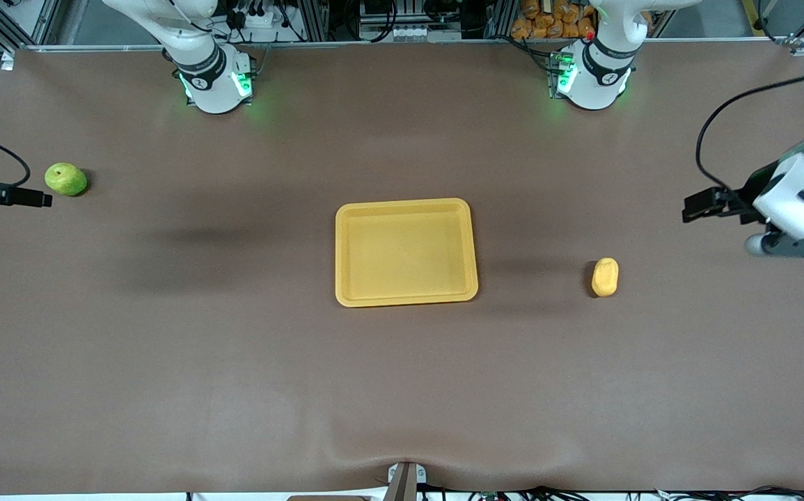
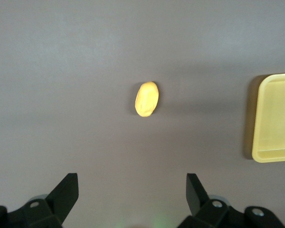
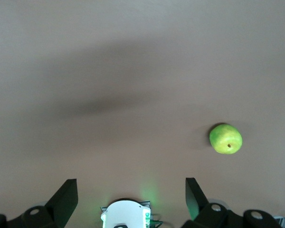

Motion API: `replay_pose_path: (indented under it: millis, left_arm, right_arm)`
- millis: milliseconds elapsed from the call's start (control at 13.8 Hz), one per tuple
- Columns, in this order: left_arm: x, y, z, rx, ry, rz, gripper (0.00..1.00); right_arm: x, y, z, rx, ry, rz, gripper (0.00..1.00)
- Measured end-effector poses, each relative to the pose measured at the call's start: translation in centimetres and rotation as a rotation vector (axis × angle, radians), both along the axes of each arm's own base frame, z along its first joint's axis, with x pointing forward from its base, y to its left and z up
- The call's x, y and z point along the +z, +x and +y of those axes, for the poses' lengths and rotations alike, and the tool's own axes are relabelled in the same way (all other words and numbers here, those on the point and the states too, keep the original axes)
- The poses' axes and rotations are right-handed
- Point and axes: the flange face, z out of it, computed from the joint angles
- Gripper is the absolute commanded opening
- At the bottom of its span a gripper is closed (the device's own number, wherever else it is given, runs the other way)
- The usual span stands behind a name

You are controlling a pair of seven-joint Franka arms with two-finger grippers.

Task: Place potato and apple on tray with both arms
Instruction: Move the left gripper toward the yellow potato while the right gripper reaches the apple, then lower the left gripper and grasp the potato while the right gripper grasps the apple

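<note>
The yellow-orange tray (image 1: 406, 207) lies empty at the table's middle; one end of it shows in the left wrist view (image 2: 275, 118). The potato (image 1: 605, 276) lies on the table between the tray and the left arm's end, also in the left wrist view (image 2: 147, 99). The green apple (image 1: 65, 179) lies near the right arm's end, also in the right wrist view (image 3: 225, 138). My left gripper (image 2: 130, 190) is open and empty, up over bare table at the left arm's end (image 1: 795, 245). My right gripper (image 3: 129, 192) is open and empty, over the table's edge beside the apple, mostly cut off in the front view.
The brown table cloth (image 1: 234, 362) is bare around the three things. The right arm's green-lit base (image 3: 126, 214) shows between the right fingers. The right gripper's black fingers hang close beside the apple. A black cable (image 1: 708, 132) loops off the left arm.
</note>
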Motion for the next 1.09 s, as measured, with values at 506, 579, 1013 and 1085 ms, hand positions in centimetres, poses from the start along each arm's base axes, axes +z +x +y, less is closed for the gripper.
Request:
replay_pose_path:
  millis: [506, 579, 1013, 1085]
  left_arm:
    - [-9.4, 3.1, -0.1, -0.001, -0.008, 0.070, 1.00]
    - [-11.0, 3.5, -0.1, -0.001, -0.010, 0.071, 1.00]
    - [-16.0, 3.6, -1.2, -0.019, -0.014, 0.092, 1.00]
    - [-17.0, 3.2, -1.8, -0.029, -0.013, 0.097, 1.00]
  right_arm:
    - [-7.3, -3.1, -8.6, -0.063, 0.021, 0.015, 1.00]
    - [-7.8, -3.6, -9.3, -0.068, 0.024, 0.019, 1.00]
    - [-10.6, -6.0, -12.5, -0.061, -0.004, 0.044, 1.00]
    - [-11.2, -6.4, -13.0, -0.057, -0.004, 0.049, 1.00]
